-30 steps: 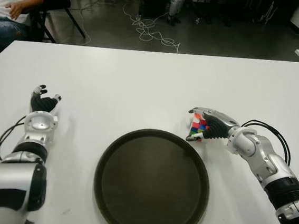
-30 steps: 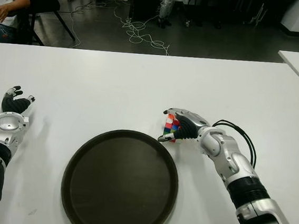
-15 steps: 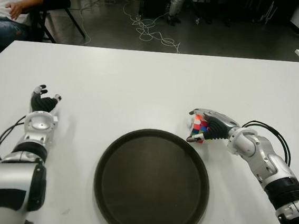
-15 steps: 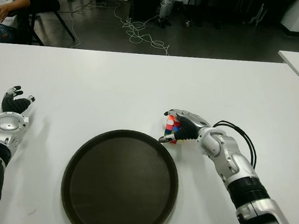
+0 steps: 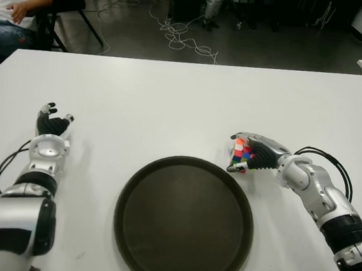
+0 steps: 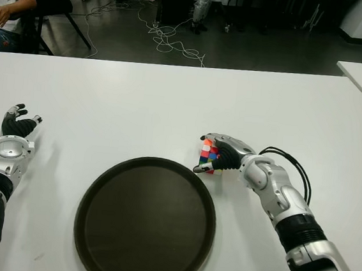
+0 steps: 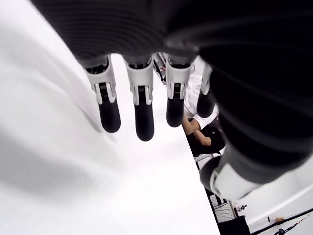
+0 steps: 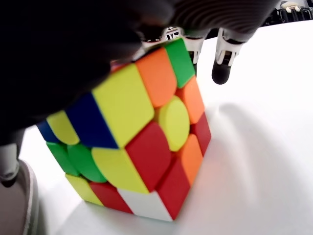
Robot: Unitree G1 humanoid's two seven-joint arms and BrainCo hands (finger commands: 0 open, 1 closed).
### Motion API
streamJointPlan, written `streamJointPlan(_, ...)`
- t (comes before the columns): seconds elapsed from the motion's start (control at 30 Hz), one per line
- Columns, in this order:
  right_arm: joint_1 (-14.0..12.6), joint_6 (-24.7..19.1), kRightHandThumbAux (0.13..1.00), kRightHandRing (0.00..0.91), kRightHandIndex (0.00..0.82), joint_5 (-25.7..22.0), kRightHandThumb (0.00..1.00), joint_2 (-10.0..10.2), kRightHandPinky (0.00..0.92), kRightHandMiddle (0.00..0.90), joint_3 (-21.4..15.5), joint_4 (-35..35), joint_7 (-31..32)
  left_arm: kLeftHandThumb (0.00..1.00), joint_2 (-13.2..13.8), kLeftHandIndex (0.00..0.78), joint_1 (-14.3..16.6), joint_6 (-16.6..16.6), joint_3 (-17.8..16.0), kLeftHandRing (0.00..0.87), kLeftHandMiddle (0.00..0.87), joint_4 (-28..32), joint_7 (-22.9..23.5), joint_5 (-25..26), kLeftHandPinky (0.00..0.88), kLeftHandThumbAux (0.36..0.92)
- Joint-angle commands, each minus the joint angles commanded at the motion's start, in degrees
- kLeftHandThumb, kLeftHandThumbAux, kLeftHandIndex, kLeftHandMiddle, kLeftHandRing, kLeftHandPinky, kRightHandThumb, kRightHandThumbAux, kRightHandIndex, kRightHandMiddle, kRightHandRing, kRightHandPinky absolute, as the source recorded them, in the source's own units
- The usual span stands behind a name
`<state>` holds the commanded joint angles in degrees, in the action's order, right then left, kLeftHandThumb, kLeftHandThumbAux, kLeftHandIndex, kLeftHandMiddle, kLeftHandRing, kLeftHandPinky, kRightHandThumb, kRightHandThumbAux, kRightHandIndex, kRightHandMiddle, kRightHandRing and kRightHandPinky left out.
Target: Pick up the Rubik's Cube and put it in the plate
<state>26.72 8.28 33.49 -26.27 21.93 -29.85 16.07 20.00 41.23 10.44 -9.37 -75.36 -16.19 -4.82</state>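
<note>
Cube [image 5: 240,155] stays on the table [image 5: 171,102], just right of the plate's [image 5: 184,220] far rim; right hand [image 5: 255,151] has its fingers still open around it, ready to grip. Left hand [image 5: 52,126], far left, hangs open and empty.

The Rubik's Cube [image 8: 142,142], with scrambled tiles of yellow, red, orange, green, blue and white, is between the open fingers of the right hand [image 5: 256,152], resting flat on the table. The plate [image 5: 184,220], a round, dark, shallow dish, is seen just beside the hand's fingertips, on the side toward the robot's left.
</note>
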Motion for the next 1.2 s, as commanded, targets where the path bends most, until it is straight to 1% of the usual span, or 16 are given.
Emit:
streamJointPlan(0.2, -0.1, 0.1, 0.445, 0.000, 0.000, -0.1, 0.000, 0.1, 0.000, 0.000, -0.1, 0.1, -0.3, 0.109, 0.0, 0.071, 0.0, 0.1, -0.3, 0.148, 0.128, 0.0, 0.4, 0.3, 0.163, 0.727)
streamJointPlan(0.27, -0.1, 0.2, 0.448, 0.000, 0.000, -0.1, 0.000, 0.1, 0.000, 0.000, -0.1, 0.1, -0.5, 0.123, 0.0, 0.070, 0.0, 0.0, -0.4, 0.146, 0.126, 0.0, 0.5, 0.4, 0.162, 0.729)
streamJointPlan(0.47, -0.2, 0.2, 0.457, 0.000, 0.000, -0.4, 0.000, 0.0, 0.000, 0.000, -0.2, 0.2, -0.4, 0.121, 0.1, 0.080, 0.1, -0.2, -0.5, 0.154, 0.135, 0.0, 0.7, 0.1, 0.174, 0.716)
streamJointPlan(0.73, -0.4, 0.1, 0.456, 0.000, 0.000, -0.4, 0.000, 0.1, 0.000, 0.000, -0.4, 0.7, -0.7, 0.132, 0.2, 0.097, 0.0, 0.0, -0.4, 0.159, 0.140, 0.0, 0.7, 0.0, 0.169, 0.719)
streamJointPlan(1.0, -0.5, 0.3, 0.462, 0.000, 0.000, -0.4, 0.000, 0.2, 0.000, 0.000, -0.5, 0.6, -1.7, 0.143, 0.3, 0.107, -0.1, 0.2, -0.5, 0.171, 0.146, -0.1, 1.0, 0.1, 0.194, 0.706)
streamJointPlan(1.07, -0.5, 0.4, 0.486, 0.000, 0.000, -0.3, 0.000, 0.3, 0.003, 0.000, -0.7, 0.4, -2.6, 0.150, 0.3, 0.108, -0.1, 0.4, -0.7, 0.178, 0.155, -0.1, 1.2, 0.2, 0.201, 0.703)
streamJointPlan(1.13, -0.6, 0.7, 0.509, 0.000, 0.000, -0.3, 0.000, 0.5, 0.036, 0.000, -0.9, 0.0, -4.0, 0.153, 0.3, 0.107, -0.2, 0.4, -0.8, 0.179, 0.157, -0.1, 1.3, 0.3, 0.201, 0.701)
streamJointPlan(1.2, -0.7, 1.5, 0.559, 0.054, 0.008, -0.4, 0.000, 0.7, 0.115, 0.032, -1.2, -1.0, -5.8, 0.151, 0.3, 0.099, -0.2, 0.4, -0.9, 0.177, 0.155, -0.1, 1.5, 0.3, 0.195, 0.696)
